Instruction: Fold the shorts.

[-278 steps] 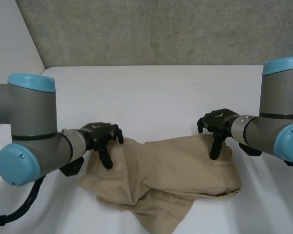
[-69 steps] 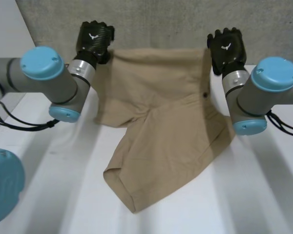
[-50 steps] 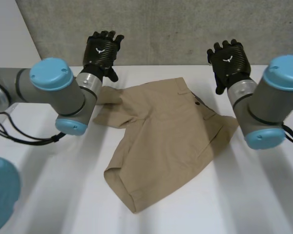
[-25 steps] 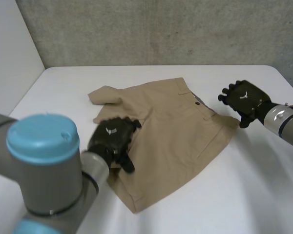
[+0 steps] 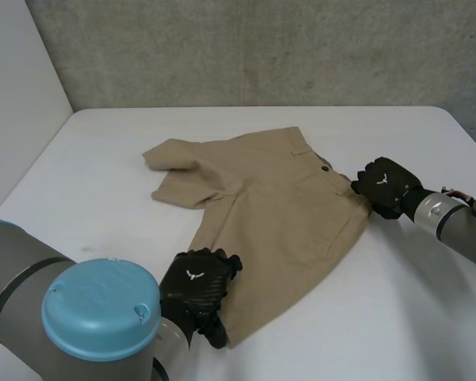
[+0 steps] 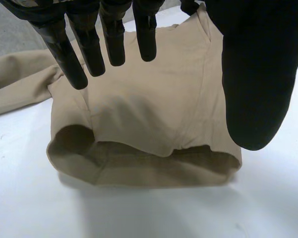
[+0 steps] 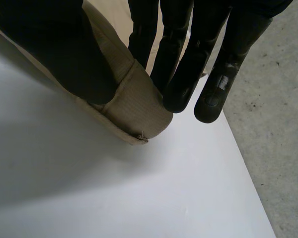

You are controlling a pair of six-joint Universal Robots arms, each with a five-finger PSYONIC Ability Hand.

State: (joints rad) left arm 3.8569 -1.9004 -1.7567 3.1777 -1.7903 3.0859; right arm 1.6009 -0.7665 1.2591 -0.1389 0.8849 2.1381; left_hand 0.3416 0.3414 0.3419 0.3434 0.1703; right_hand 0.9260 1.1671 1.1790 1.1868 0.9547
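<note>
**Khaki shorts spread on the tabletop, one hand at each end**

The khaki shorts (image 5: 278,206) lie flat across the middle of the white tabletop (image 5: 103,159). The waistband is on the far right side and one leg reaches toward the near edge. The left hand (image 5: 197,287) is at the near hem of that leg, and the right hand (image 5: 385,186) is at the right-hand corner of the waistband. The other leg lies bunched at the far left, well apart from both hands.

The head view gives the overall layout but hides both palms. The left wrist view shows straight fingers (image 6: 114,44) and the thumb (image 6: 253,74) spread above the cloth. The open leg hem (image 6: 139,163) lies just past the fingertips, and this hand grasps nothing. The right wrist view shows the waistband corner (image 7: 134,104) pinched between its thumb (image 7: 54,49) and straight fingers. It also shows a grey floor (image 7: 283,124) past the tabletop's edge.

A small dark button (image 5: 325,168) sits on the waistband near the right hand. Each hand carries a white emblem (image 5: 192,276) on its back.
</note>
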